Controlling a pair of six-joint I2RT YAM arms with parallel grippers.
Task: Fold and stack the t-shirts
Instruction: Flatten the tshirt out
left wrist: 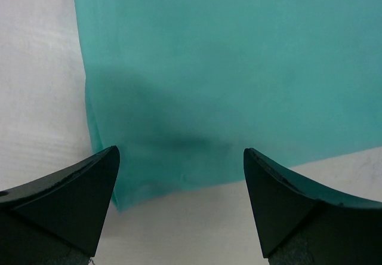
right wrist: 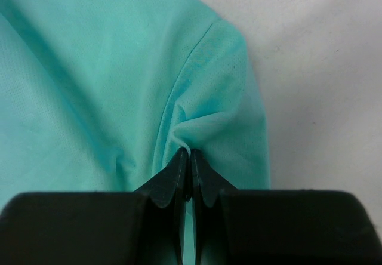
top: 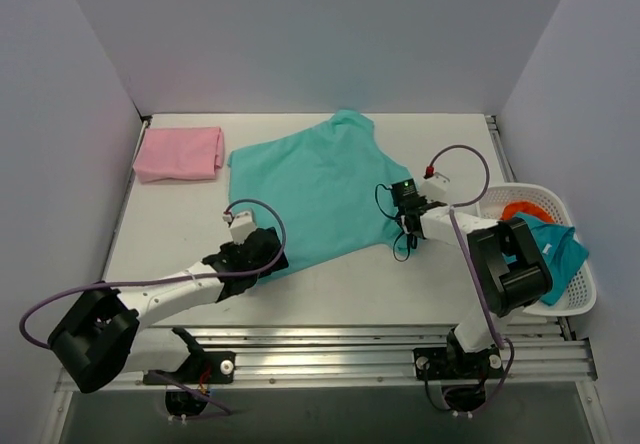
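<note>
Thin, limp turquoise-green cloth t-shirt [top: 320, 184] lies spread on the white counter [top: 170, 234] (folded pale pink tee [top: 180, 154] sits apart, far-left). The right end effector [right wrist: 190, 157] is pinched on its seamed edge; the left end effector [left wrist: 180, 151] gapes over the near corner. I'd say it sags unless held at 2 points

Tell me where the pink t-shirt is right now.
In the top view, the pink t-shirt lies folded at the far left corner of the table, just left of the spread turquoise t-shirt.
</note>
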